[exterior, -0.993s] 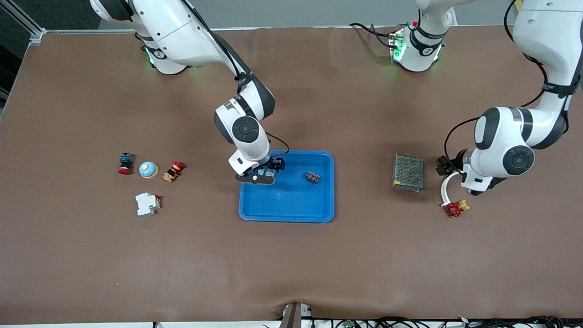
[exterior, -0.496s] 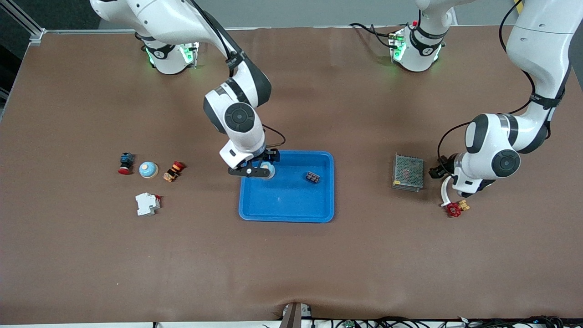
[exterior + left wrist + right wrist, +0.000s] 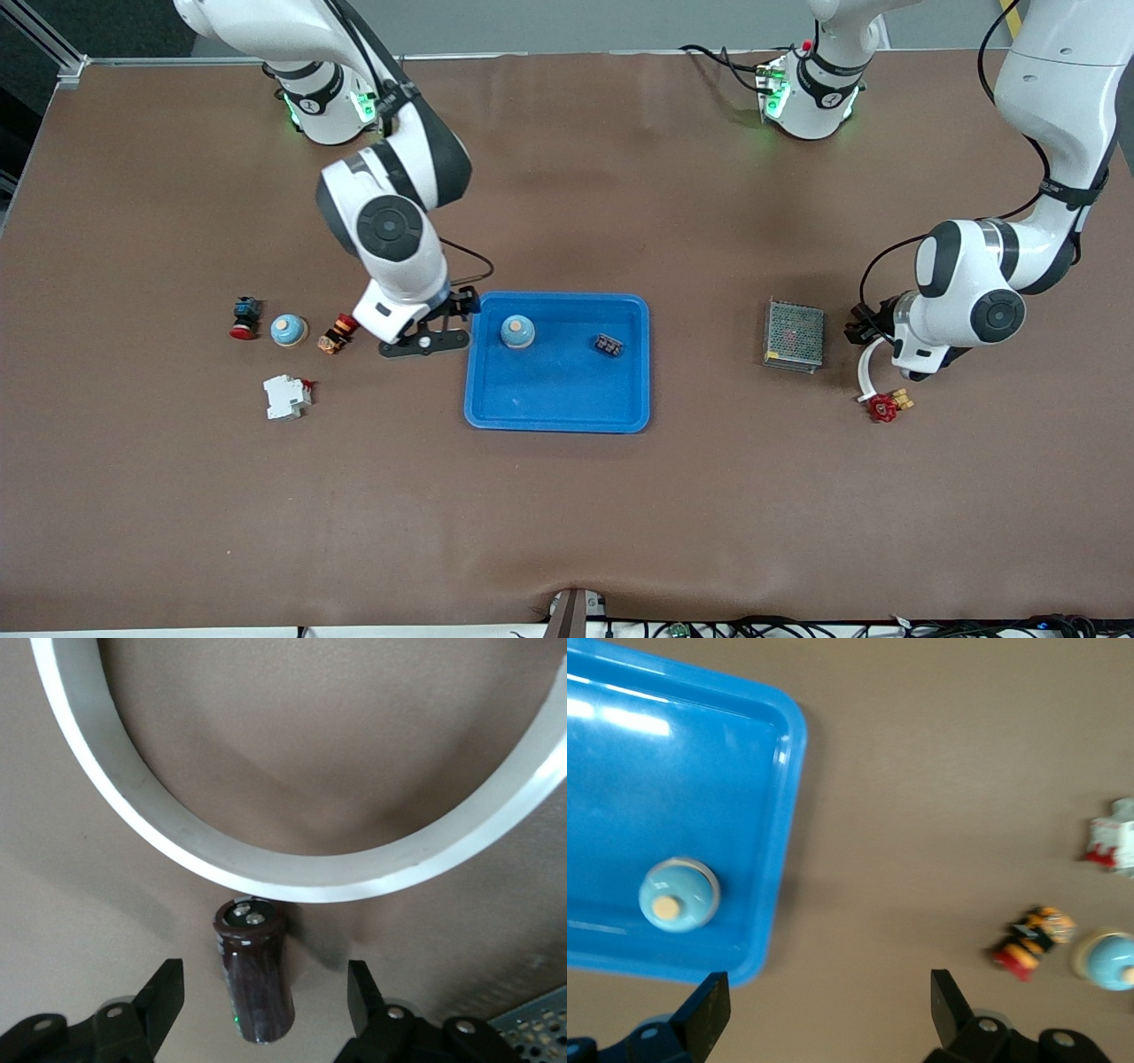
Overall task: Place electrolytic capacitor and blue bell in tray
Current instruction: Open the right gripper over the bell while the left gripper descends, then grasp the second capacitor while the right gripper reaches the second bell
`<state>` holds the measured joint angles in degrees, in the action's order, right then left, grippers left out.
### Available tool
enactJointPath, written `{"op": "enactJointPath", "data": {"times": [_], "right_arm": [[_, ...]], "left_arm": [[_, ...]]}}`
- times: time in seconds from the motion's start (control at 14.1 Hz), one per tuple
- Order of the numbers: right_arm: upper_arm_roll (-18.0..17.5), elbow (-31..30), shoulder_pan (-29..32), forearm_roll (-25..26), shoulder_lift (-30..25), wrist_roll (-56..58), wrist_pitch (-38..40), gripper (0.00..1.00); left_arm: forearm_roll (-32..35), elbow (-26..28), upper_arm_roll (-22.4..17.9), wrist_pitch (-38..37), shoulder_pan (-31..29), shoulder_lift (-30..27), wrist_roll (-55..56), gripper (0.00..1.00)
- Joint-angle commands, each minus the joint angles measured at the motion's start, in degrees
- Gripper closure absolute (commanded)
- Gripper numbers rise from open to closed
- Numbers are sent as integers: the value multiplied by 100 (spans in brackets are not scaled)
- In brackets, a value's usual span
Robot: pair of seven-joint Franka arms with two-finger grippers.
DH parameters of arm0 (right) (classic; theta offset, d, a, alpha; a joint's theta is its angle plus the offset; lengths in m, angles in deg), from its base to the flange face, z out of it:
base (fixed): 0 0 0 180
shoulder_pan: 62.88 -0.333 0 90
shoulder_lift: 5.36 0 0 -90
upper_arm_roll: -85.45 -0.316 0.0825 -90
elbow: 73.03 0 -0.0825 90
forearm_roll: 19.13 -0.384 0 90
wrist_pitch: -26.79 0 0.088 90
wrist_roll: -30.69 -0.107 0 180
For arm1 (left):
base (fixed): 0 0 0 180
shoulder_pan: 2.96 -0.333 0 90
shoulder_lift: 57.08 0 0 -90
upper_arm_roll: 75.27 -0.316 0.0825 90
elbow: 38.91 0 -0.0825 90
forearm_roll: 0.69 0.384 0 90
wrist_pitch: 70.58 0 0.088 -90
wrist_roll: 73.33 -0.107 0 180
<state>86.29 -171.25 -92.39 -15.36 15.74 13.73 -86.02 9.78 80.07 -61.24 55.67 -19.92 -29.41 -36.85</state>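
On the table: 1 blue tray (image 3: 557, 399), at the middle. 2 blue bells: 1 (image 3: 517, 331) in the tray at its 10 o'clock corner, 1 (image 3: 288, 330) outside at the tray's 9 o'clock. 1 small dark block (image 3: 608, 345) in the tray. 1 brown capacitor (image 3: 254, 979). 2 red-capped push buttons (image 3: 244, 318) (image 3: 337, 333). 1 white breaker (image 3: 286, 396). 1 grey mesh box (image 3: 794, 335). 1 white ring (image 3: 301, 877). 1 red-and-gold connector (image 3: 888, 405).

- Our right gripper (image 3: 425, 341) has left the tray (image 3: 558, 403) and now hangs with open fingers over the table, just beside the rim at the right arm's end.
- The blue bell (image 3: 517, 331), before hidden under this gripper, now stands free in the tray.
- Our left gripper (image 3: 264, 1010) has narrowed its fingers around the electrolytic capacitor (image 3: 254, 967).
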Motion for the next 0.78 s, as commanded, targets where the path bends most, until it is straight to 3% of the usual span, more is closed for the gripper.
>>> {"op": "enactJointPath", "data": {"times": [0.0,0.07,0.14,0.21,0.71], "right_arm": [[-84,-189,470,142,-430,1235,259,0],[-84,-198,629,142,-483,1657,320,0],[-84,-198,778,142,-519,2087,373,0],[-84,-207,954,142,-554,2474,382,0],[-84,-549,1965,133,-651,4690,207,0]], "left_arm": [[122,65,47,93,-70,19,-71,46],[122,56,47,93,-70,36,-71,64],[122,47,47,93,-70,36,-71,91],[122,30,56,93,-70,19,-54,100],[105,-321,257,-47,9,-209,78,100]]}}
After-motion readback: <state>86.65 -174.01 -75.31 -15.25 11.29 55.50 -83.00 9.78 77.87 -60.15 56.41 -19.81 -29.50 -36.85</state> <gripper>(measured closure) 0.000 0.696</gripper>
